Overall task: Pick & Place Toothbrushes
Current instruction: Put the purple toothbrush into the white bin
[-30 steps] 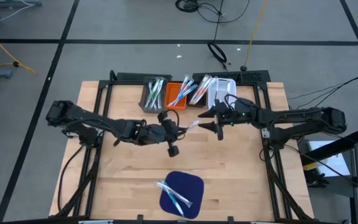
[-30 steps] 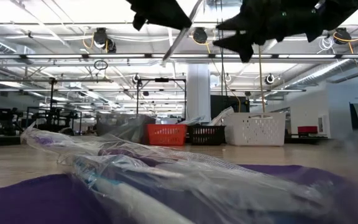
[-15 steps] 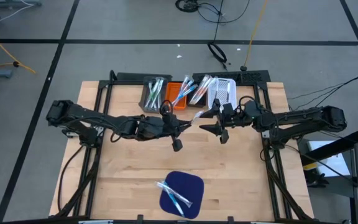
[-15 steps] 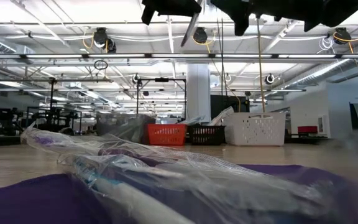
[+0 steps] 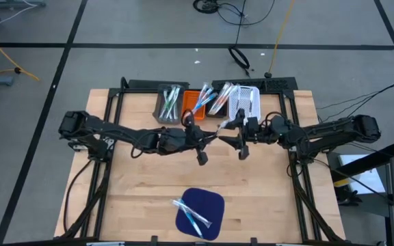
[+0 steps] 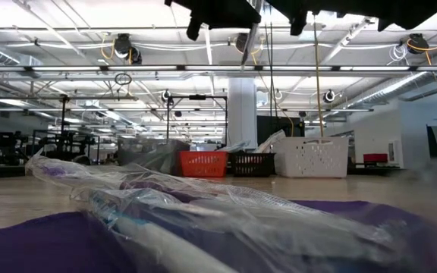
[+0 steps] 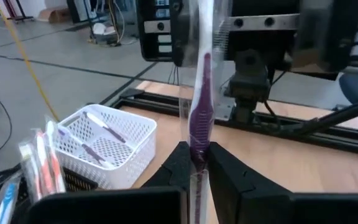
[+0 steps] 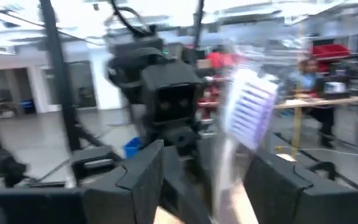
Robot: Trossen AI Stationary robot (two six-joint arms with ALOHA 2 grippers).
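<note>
My left gripper hangs over the table's middle, shut on a wrapped toothbrush with a purple handle. Its bristle head reaches between the fingers of my right gripper, which faces it from the right and stands open around it; I see no touch. More wrapped toothbrushes lie on a dark blue mat near the front edge. Others stand in the grey bin, the orange bin and a dark bin. My left gripper pinches the toothbrush by the lower part of its purple handle between its two fingers, wrapper and all. The fingers come nearly level from the table's left. The toothbrush runs on ahead of them toward my right gripper, lifted clear of the table.
A white bin with a few toothbrushes ends the row of bins at the far edge. Dark frame rails run along the table's left and right sides. Bare wood lies between the bins and the mat.
My left gripper has carried the toothbrush toward the table's right, up to my right gripper, and the brush now stands steeper in the low view. My right gripper has risen and tipped upward, leaving the top of the low view.
</note>
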